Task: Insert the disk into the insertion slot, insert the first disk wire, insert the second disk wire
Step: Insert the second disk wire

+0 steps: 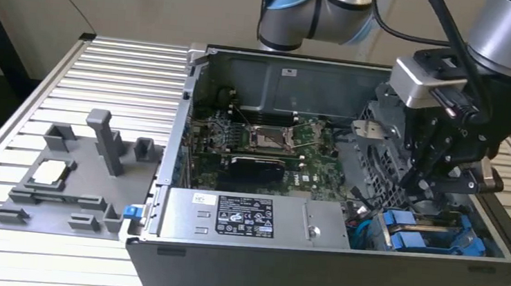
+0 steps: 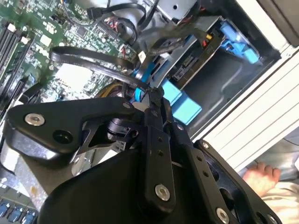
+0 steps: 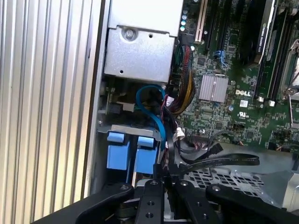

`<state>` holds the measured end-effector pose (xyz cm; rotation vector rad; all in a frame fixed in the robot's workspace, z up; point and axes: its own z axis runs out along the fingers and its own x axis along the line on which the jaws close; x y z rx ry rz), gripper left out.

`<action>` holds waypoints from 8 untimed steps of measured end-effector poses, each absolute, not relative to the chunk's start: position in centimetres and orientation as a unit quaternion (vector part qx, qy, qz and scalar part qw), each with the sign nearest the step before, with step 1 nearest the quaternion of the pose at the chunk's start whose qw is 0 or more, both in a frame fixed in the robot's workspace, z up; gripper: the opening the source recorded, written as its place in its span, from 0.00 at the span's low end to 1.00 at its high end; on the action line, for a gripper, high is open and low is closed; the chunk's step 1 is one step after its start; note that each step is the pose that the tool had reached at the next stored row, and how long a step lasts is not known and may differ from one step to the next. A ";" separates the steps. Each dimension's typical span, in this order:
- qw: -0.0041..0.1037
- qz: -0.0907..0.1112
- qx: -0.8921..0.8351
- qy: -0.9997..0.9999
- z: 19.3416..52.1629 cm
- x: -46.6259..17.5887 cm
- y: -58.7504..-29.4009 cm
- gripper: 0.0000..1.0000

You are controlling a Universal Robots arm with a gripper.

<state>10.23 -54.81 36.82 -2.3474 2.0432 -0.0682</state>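
Disk [image 1: 432,239], a flat drive framed by bright blue plastic carrier, sat inside the insertion slot [image 1: 484,229], a narrow grey sheet-metal bay in the near corner of the open computer case [image 1: 318,273] at the exterior view's right. Blue carrier handles [image 3: 131,151] faced out of the bay, tight between the case wall and the perforated metal cage [image 3: 224,179]. Little free room around it: black and blue cables [image 3: 154,112] crowded the gap between bay and silver labelled power-supply box [image 1: 249,219].

Black metal pincer [image 1: 437,190] hung just above the bay, low inside the case. In both wrist views its fingers [image 3: 161,179] were clenched together on a thin flat black cable [image 3: 219,162], whose connector end sat at the fingertips [image 2: 154,95] just beside the blue carrier [image 2: 184,105]. Whether the connector touched the drive could not be told.

Green circuit board [image 1: 265,144] covered the case floor, with a finned silver heatsink [image 3: 213,87]. Case stood on a ribbed aluminium table [image 1: 74,99]; a grey plastic fixture [image 1: 77,176] with upright posts lay well apart at the exterior view's left. A person's hand [image 2: 261,177] showed beyond the case edge in the second wrist view.
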 end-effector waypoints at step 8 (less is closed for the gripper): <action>0.011 -0.013 -0.754 0.656 36.7 12.4 -55.6 0.16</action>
